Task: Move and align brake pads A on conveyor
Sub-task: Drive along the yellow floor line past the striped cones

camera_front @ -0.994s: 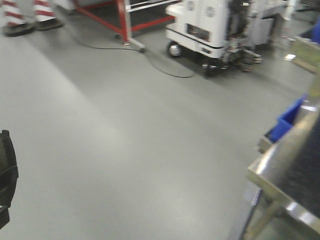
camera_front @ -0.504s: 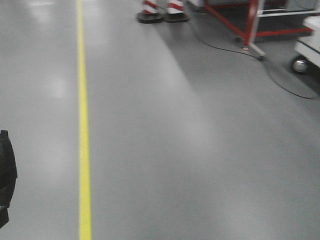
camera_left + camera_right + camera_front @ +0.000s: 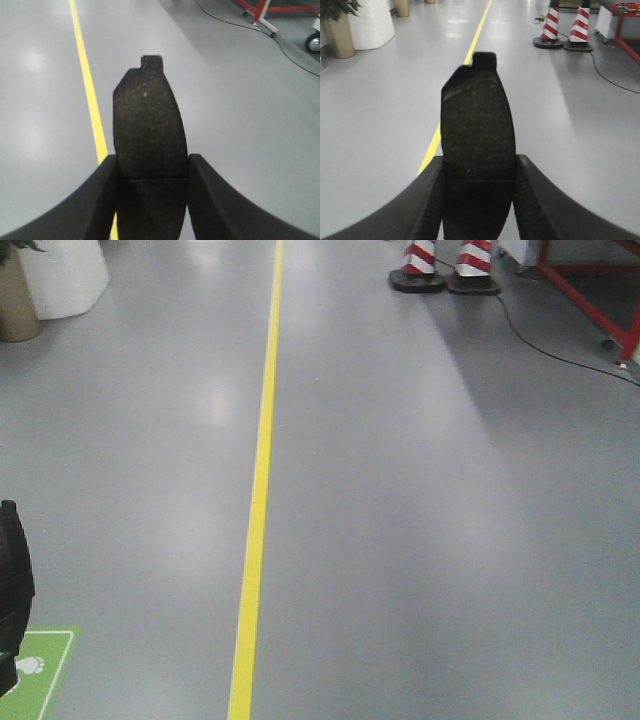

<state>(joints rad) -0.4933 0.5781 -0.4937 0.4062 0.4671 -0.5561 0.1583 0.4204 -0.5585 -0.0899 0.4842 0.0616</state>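
Observation:
In the left wrist view a dark grey brake pad [image 3: 149, 120] with a thin groove across its middle sticks forward from my left gripper [image 3: 152, 172], which is shut on its two long edges. The right wrist view shows the same: a second brake pad [image 3: 477, 125] clamped between the black fingers of my right gripper [image 3: 479, 172]. Both pads hang above grey floor. The conveyor is out of view in every frame. A black part of the robot [image 3: 12, 590] shows at the front view's left edge.
A yellow floor line [image 3: 258, 490] runs away from me. Red-and-white striped cones [image 3: 445, 265] stand at the far right beside a red frame [image 3: 590, 280] and a black cable [image 3: 560, 350]. White planters [image 3: 60, 275] stand far left. A green floor marker [image 3: 40, 670] lies near left.
The front view has swung left: the steel-edged table, blue bin and white cart have left the frame, and the yellow line has moved from the left edge towards the middle.

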